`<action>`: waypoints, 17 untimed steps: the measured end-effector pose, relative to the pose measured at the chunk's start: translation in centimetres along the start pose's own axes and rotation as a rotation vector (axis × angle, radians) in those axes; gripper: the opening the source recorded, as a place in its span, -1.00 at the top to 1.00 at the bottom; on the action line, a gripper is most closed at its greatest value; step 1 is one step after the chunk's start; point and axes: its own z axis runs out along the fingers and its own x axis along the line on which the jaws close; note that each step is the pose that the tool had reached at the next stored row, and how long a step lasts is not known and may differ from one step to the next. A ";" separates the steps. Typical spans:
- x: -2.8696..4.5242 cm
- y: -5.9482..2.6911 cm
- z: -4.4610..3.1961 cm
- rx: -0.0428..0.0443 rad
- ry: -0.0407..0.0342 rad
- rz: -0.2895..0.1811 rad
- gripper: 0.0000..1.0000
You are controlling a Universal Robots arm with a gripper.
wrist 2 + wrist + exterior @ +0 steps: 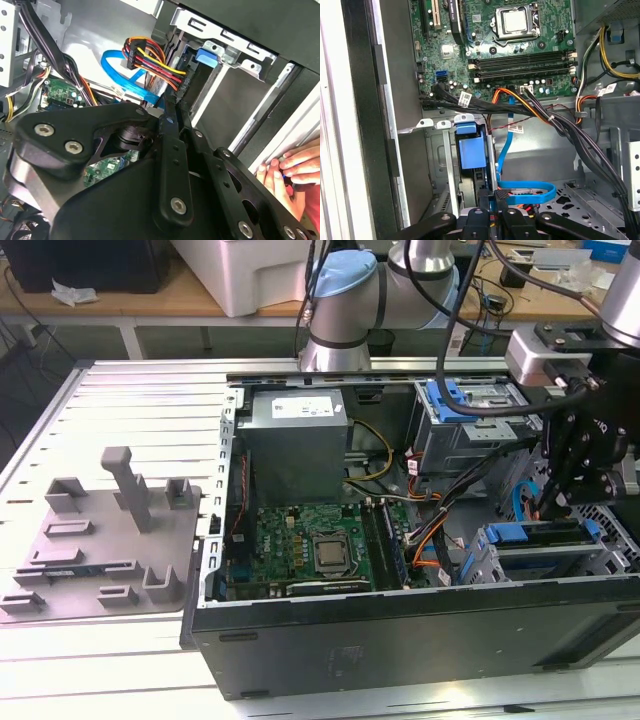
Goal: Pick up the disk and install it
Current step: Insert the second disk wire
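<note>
Claw (167, 107), fingers almost together, hovered over the drive cage (470, 150) just ahead; seating the disk (545, 535) likely required square alignment.

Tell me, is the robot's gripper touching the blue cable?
Cannot tell. In the first wrist view the gripper overlaps the blue cable at its bend, but neither contact nor a gap is plain.
</note>
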 end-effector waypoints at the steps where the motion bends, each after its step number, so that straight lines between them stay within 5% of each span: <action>1: 0.06 -0.01 0.00 0.0000 0.0000 0.000 0.68; 17: 0.33 -0.05 0.26 0.0000 0.0000 0.000 0.68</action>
